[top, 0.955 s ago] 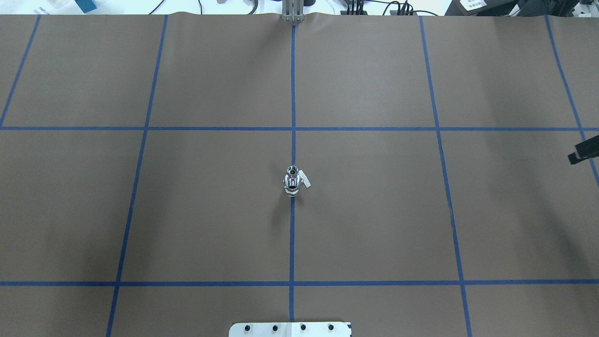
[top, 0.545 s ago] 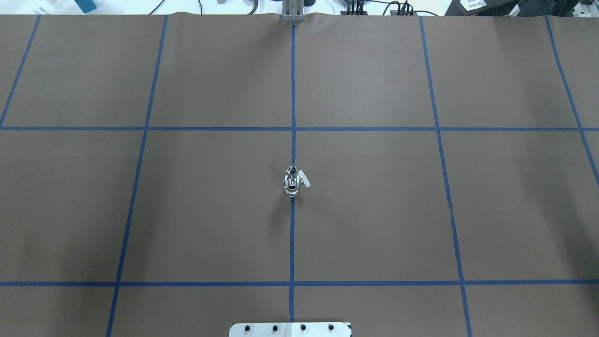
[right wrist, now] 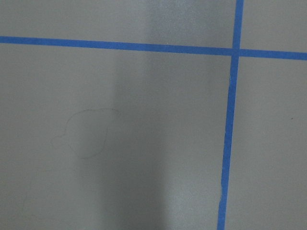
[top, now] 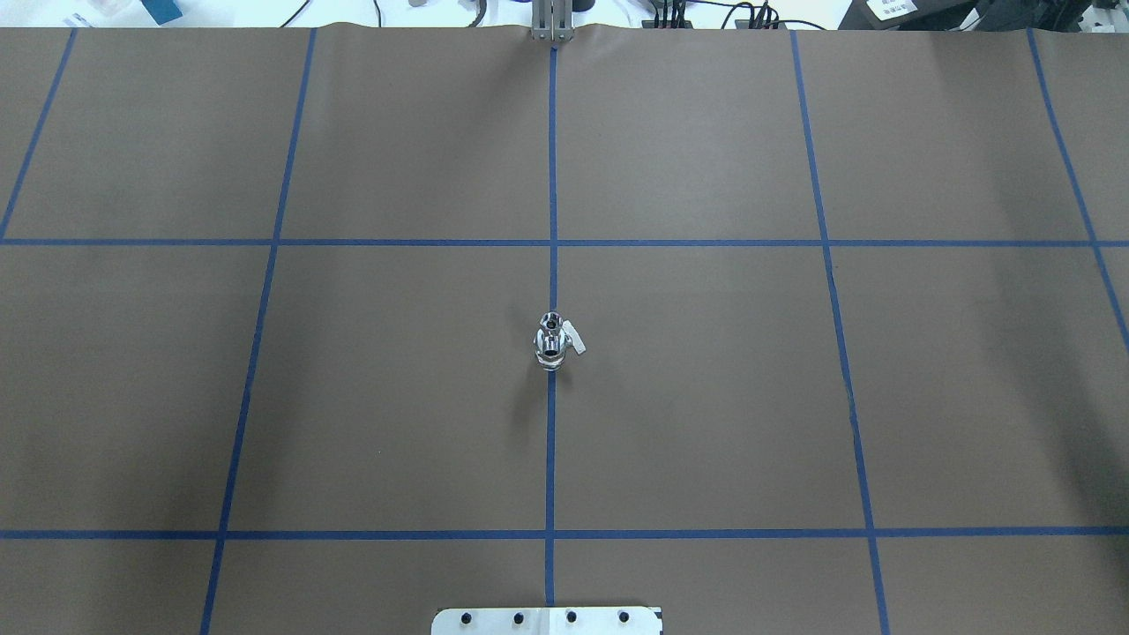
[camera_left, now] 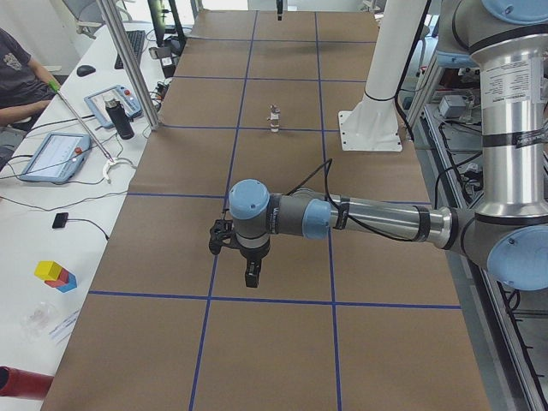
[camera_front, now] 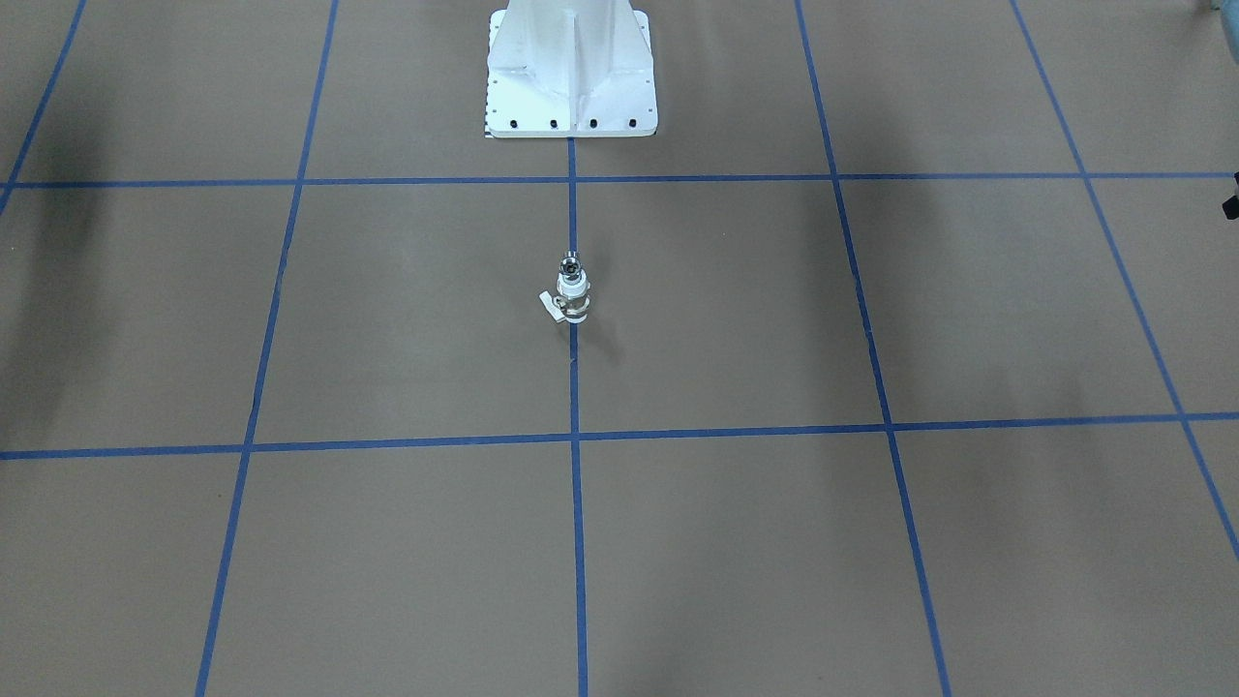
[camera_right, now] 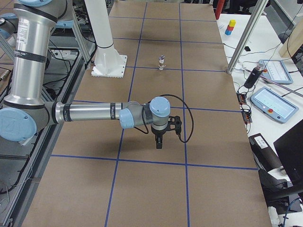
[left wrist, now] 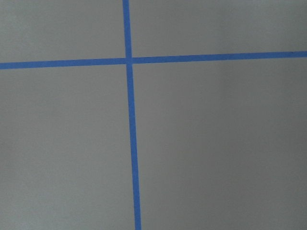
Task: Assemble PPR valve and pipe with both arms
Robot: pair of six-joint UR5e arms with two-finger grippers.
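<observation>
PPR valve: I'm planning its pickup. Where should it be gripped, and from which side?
Probably grip the PPR valve by its upper body, from straight above: it stands on end with its top free. Its lever handle sticks out toward the robot's right, so close across the near and far sides.

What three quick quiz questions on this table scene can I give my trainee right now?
1. True or false: the valve lies on its side.
2. The valve stands on: A) the middle blue tape line; B) a tray; C) a box.
3. How many grippers touch the valve?
Key: 1 false, it stands upright. 2 A. 3 zero; the left gripper and right gripper hang over the table, away from it.
</observation>
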